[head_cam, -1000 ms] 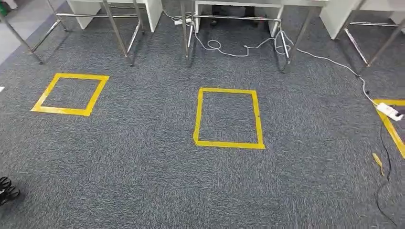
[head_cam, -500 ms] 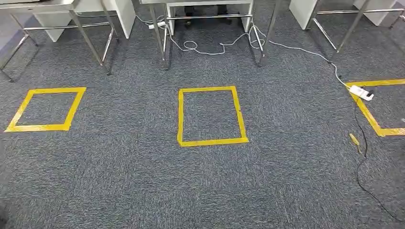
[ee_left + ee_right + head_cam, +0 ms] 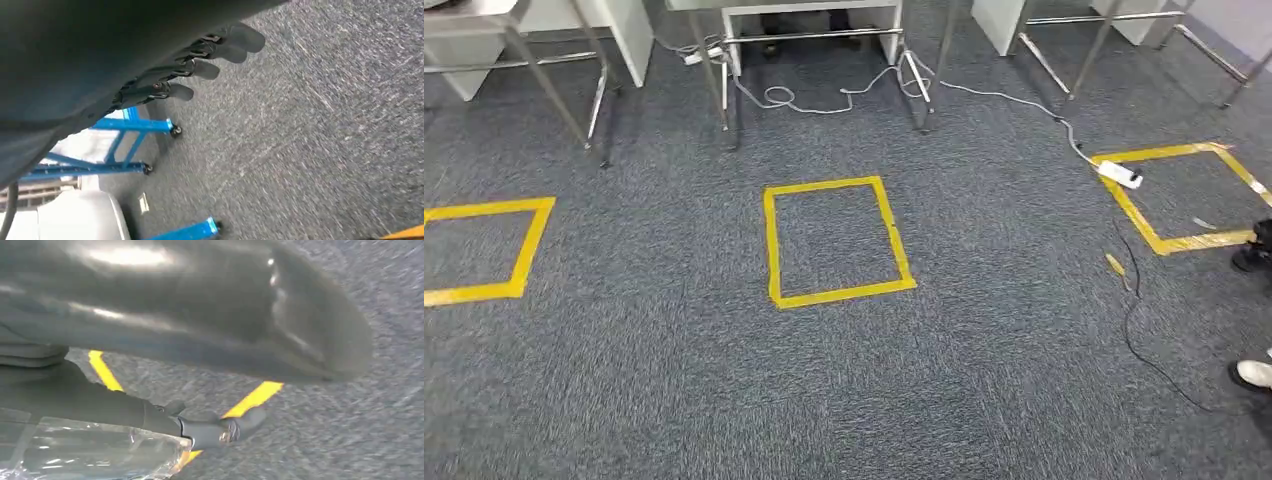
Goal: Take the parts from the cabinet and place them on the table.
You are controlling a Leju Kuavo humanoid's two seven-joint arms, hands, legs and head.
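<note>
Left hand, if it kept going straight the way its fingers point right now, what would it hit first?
Most likely the grey carpet. The left hand hangs empty, fingers spread, pointing out over bare floor. The blue wheeled frame sits off to one side of that line, though depth is hard to judge.

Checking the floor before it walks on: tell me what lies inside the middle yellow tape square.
Inside the middle tape square only bare grey carpet shows, with nothing lying on it. No part of it is covered in the head view.

Speckled grey-blue carpet (image 3: pixel 674 380), yellow tape squares (image 3: pixel 836 240), white cable (image 3: pixel 844 95), blue cart frame (image 3: pixel 125 125)
</note>
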